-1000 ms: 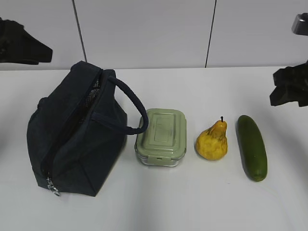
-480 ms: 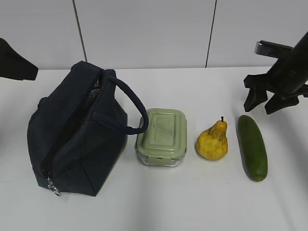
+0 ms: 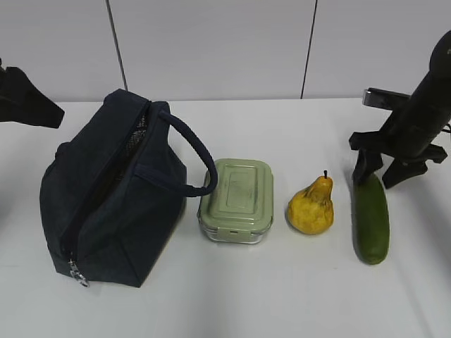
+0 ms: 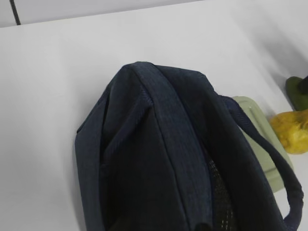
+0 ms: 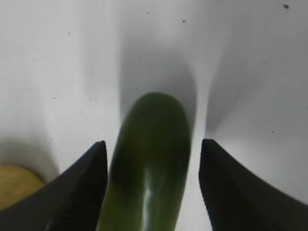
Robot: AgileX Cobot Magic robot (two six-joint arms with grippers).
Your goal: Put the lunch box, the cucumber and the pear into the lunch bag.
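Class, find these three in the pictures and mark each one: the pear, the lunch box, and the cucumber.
pear (image 3: 310, 210): exterior view, on its yellow body.
lunch box (image 3: 239, 189): exterior view, middle of the green lid.
cucumber (image 5: 150, 159): right wrist view, on its upper surface near the blunt end.

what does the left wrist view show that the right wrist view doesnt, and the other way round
Only the left wrist view shows the lunch bag with its loop handle, and the lunch box beside it. Only the right wrist view shows both open fingers of the right gripper straddling the cucumber with a gap on each side. Both show the cucumber, the pear at a frame edge, and the white table.
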